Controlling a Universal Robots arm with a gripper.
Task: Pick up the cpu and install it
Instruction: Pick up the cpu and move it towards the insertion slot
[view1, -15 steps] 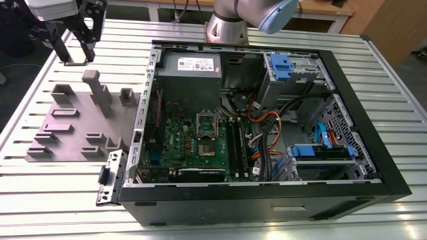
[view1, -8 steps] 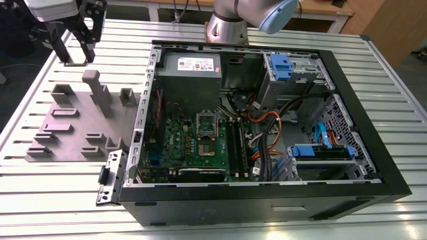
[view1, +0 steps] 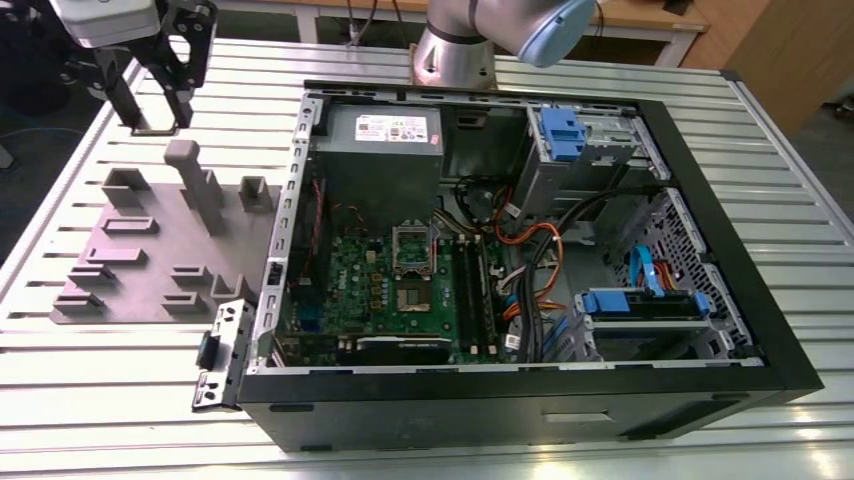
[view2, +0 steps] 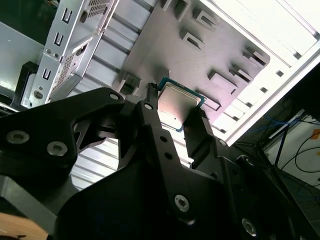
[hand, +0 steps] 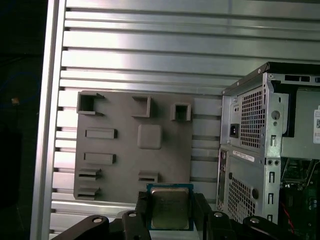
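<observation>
gripper (hand: 171, 216) held cpu (hand: 170, 202), fingers clamped on 2 edges, above grey slotted tray (hand: 132, 112); PC case (hand: 250, 150) sat beside it.

1. the gripper (view1: 155, 126), clamped on the cpu (hand: 170, 208), hangs in open air over the slatted table (view1: 80, 150), at the edge of the grey fixture plate (view1: 154, 275).
2. raised blocks and one tall post (view1: 188, 180) stand up from that plate, near the gripper.
3. the computer case (view1: 534, 400) lies open on top; its metal side wall (view1: 291, 190) rises just beside the plate.
4. inside, the socket (view1: 411, 270) is clear from above, with memory sticks (view1: 470, 280) just beside it, the power supply (view1: 380, 140) near it and orange cables (view1: 534, 235) beyond the sticks.
</observation>
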